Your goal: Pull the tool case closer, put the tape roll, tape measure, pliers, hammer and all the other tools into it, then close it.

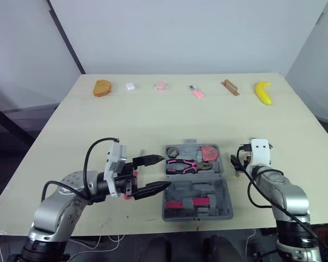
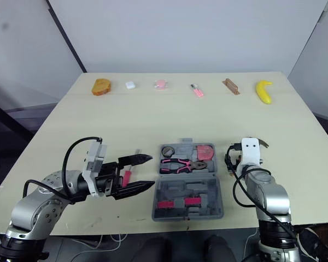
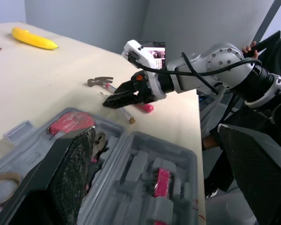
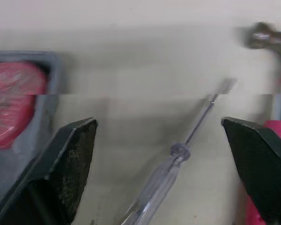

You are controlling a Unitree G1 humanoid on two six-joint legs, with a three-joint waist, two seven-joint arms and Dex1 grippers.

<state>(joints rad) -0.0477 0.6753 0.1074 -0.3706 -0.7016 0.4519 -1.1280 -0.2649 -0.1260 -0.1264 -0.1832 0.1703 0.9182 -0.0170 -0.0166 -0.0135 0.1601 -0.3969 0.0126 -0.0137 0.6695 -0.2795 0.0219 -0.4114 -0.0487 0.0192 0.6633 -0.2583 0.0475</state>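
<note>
Bench (image 1: 153,120) of pale wood, seen from above, with an open grey tool case (image 1: 218,188) lying flat in the lower centre of the frame. In the upper half of the case we see black-and-pink pliers (image 1: 187,165) lying crosswise, a ring-shaped item (image 1: 172,151) in the upper left corner and a red item (image 1: 209,152) in the upper right corner; we cannot tell which of these two is the tape roll. The lower half holds pink-marked pieces (image 1: 186,203) in moulded slots. The left tool (image 1: 165,172) reaches in from the lower left, its two black fingers spread wide and holding nothing, tips just beside the left edge of the case. A pink-handled screwdriver (image 2: 127,176) lies on the bench in the gap near the base of those fingers; we cannot tell whether it is touched. The right tool (image 4: 158,122) sits just right of the case, fingers wide apart and empty, low over the bench. A clear-handled screwdriver (image 4: 171,173) lies on the bench between its fingers, with the hammer (image 3: 99,82) just beyond it. Along the upper part of the frame runs a row of small items, from an orange-brown item (image 1: 102,88) at the left to a banana (image 1: 263,92) at the right, well apart from the case.
</note>
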